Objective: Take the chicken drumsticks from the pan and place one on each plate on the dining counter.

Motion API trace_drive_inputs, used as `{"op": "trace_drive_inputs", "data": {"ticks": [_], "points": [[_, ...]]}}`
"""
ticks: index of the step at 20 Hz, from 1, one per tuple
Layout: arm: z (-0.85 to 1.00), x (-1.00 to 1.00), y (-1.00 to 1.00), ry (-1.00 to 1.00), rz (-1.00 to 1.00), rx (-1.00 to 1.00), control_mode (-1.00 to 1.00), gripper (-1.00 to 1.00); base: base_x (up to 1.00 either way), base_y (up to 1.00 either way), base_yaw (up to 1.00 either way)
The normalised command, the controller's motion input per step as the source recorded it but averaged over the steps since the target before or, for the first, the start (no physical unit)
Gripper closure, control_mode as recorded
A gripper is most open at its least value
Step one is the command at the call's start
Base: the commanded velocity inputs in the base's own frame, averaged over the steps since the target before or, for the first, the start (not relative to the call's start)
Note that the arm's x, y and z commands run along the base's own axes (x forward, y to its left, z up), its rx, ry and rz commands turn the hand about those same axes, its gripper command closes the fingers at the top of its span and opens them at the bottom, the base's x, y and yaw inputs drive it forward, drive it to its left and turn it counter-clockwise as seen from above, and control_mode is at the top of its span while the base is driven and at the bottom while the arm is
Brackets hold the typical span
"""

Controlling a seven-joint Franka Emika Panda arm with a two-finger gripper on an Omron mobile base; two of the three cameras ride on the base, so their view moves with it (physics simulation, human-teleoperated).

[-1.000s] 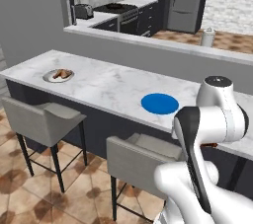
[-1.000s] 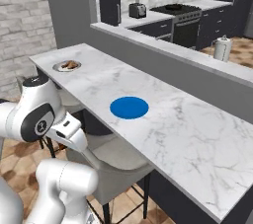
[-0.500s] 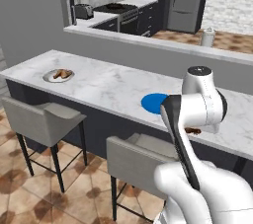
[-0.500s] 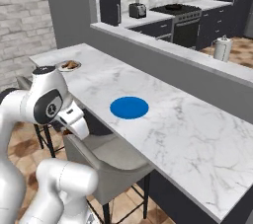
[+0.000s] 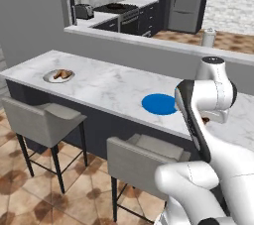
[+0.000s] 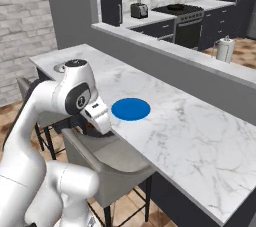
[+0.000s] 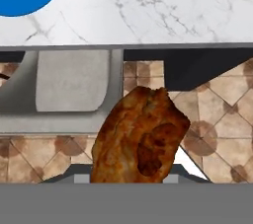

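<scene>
While claw grips drumstick, left base view shows white plate

No readable text, label, brand, number or sign appears on anything here.

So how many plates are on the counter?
2. The blue plate sits near the arm, bare. The white plate is at the counter's far left end, with a drumstick on it.
</scene>
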Motion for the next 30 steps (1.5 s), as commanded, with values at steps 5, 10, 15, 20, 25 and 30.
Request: {"op": "trace_drive_inputs", "data": {"ticks": [5, 10, 15, 20, 25, 30], "points": [[-0.11, 0.53, -0.37, -0.02, 0.00, 0.02, -1.00, 1.00, 0.00, 0.00, 0.00], [-0.15, 0.92, 0.00, -0.01, 0.00, 0.00, -1.00, 1.00, 0.00, 0.00, 0.00], [-0.10, 0.97, 0.04, 0.00, 0.00, 0.00, -1.00, 1.00, 0.00, 0.00, 0.00], [-0.36, 0.90, 0.00, -0.02, 0.00, -0.01, -1.00, 1.00, 0.00, 0.00, 0.00], [-0.67, 0.78, 0.00, -0.11, 0.00, -0.04, -1.00, 1.00, 0.00, 0.00, 0.00], [-0.67, 0.65, 0.00, -0.13, 0.00, -0.03, -1.00, 1.00, 0.00, 0.00, 0.00]]}}
